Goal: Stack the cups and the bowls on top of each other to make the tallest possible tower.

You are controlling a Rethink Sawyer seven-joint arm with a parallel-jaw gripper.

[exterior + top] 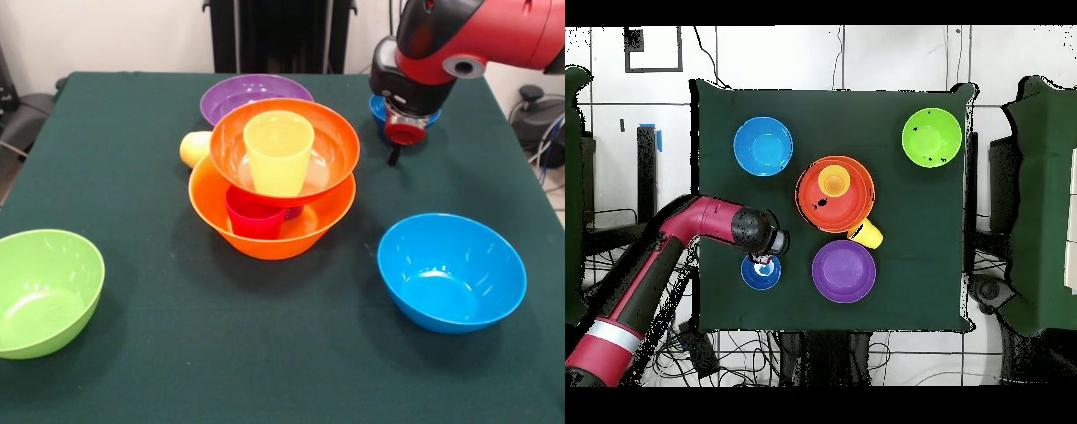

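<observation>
The tower stands mid-table. Its base is the large orange-yellow bowl [274, 231] [808, 212], which holds a red-pink cup [253, 218] and a purple cup [294, 212] that is barely visible. A red-orange bowl [328, 141] [853, 195] rests on those cups, with an orange-yellow cup [278, 152] [833, 181] upright in it. A pale yellow cup [195, 148] [866, 234] lies on its side against the tower. My gripper [395, 155] [768, 262] is down at the rim of the small dark blue bowl [379, 108] [759, 277]. It holds nothing that I can see.
A purple bowl [256, 95] [843, 271] sits behind the tower on the robot's side. A light blue bowl [452, 272] [763, 146] and a lime green bowl [44, 291] [932, 137] stand apart near the table's far-from-robot edge.
</observation>
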